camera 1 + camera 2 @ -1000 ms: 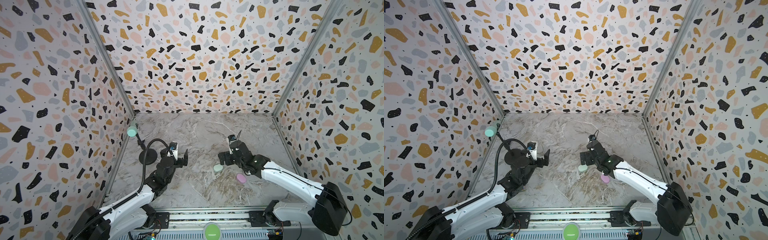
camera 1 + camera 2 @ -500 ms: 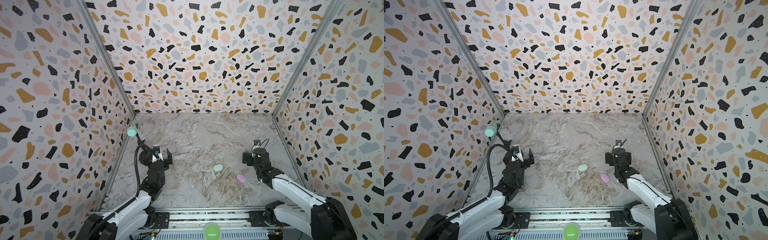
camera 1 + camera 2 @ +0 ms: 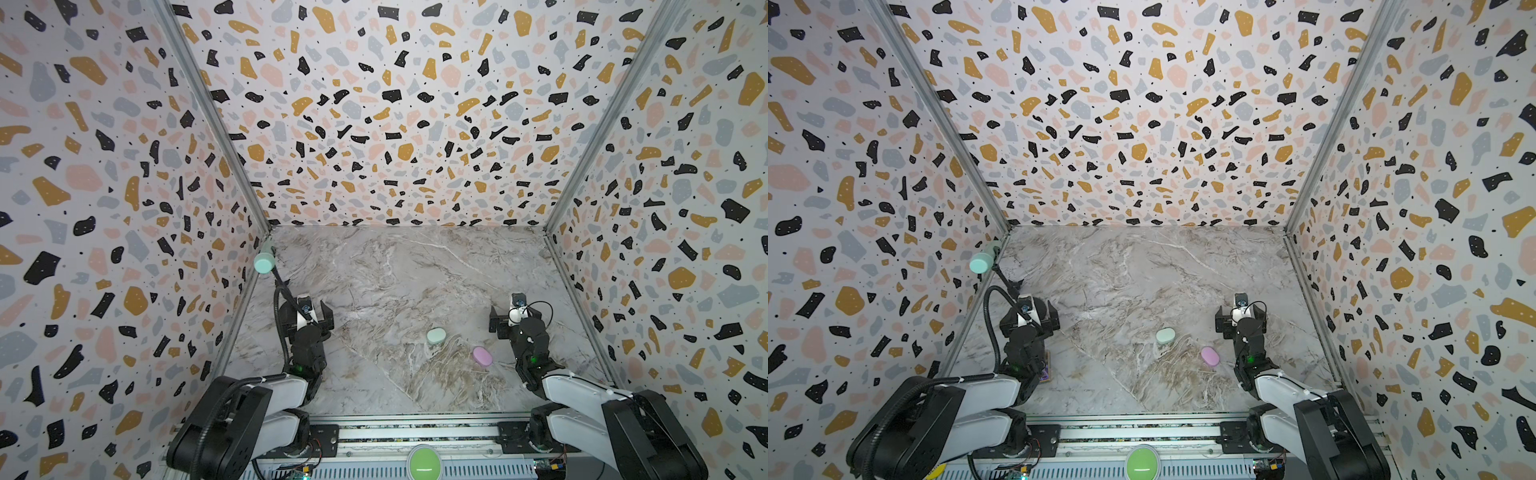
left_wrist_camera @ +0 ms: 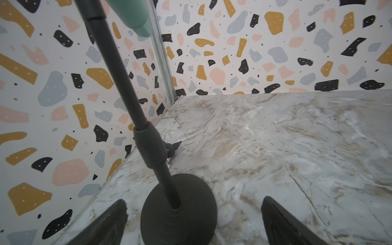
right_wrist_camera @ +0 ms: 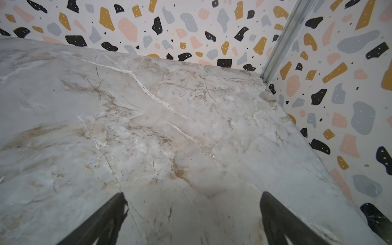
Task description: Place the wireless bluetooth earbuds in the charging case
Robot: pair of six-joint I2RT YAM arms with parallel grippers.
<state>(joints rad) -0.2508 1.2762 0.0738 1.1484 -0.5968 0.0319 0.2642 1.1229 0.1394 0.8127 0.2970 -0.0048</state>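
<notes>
A: Any earbuds out?
B: I see none loose. The pink case (image 3: 482, 356) and mint case (image 3: 436, 336) lie shut on the counter (image 3: 395, 270), buds probably inside.
A: Grippers?
B: Both released and empty: right gripper (image 3: 516, 320), left gripper (image 3: 305, 318). In a top view the pink case sits at right's 7 o'clock, long axis 10-to-4. Right arm is nearer.
</notes>
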